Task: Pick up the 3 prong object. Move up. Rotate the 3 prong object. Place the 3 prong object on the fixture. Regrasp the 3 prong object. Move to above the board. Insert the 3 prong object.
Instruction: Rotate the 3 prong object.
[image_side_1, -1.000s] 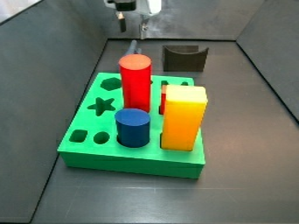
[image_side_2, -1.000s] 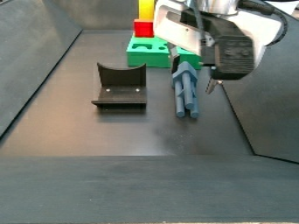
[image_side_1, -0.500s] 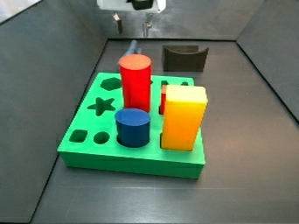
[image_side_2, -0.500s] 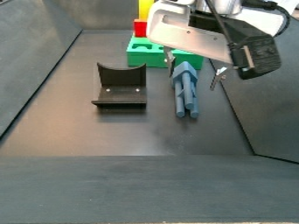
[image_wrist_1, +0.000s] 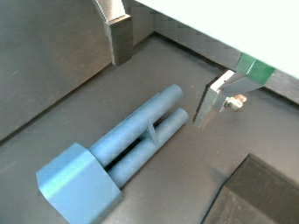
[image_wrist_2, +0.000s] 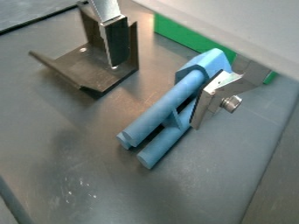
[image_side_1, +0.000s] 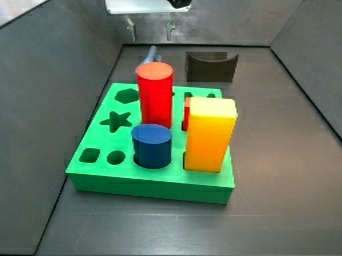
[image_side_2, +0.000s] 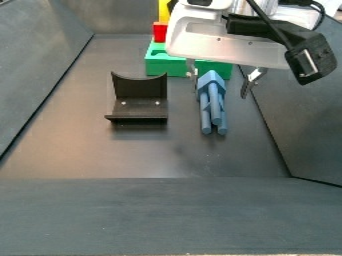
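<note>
Overhead, gripper (image_side_2: 218, 72) above dark grey floor (image_side_2: 160, 150).

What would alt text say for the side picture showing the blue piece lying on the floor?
A steel-blue three-pronged plastic piece lies on the dark floor, untouched, beneath the robot's open tool. A dark notched fixture block sits beside it; a green board lies behind.

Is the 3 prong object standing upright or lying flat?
Lying flat on the floor: the 3 prong object rests lengthwise below the open gripper fingers, untouched.

Side views face each other across the board (image_side_1: 100, 170); wrist views look down.
</note>
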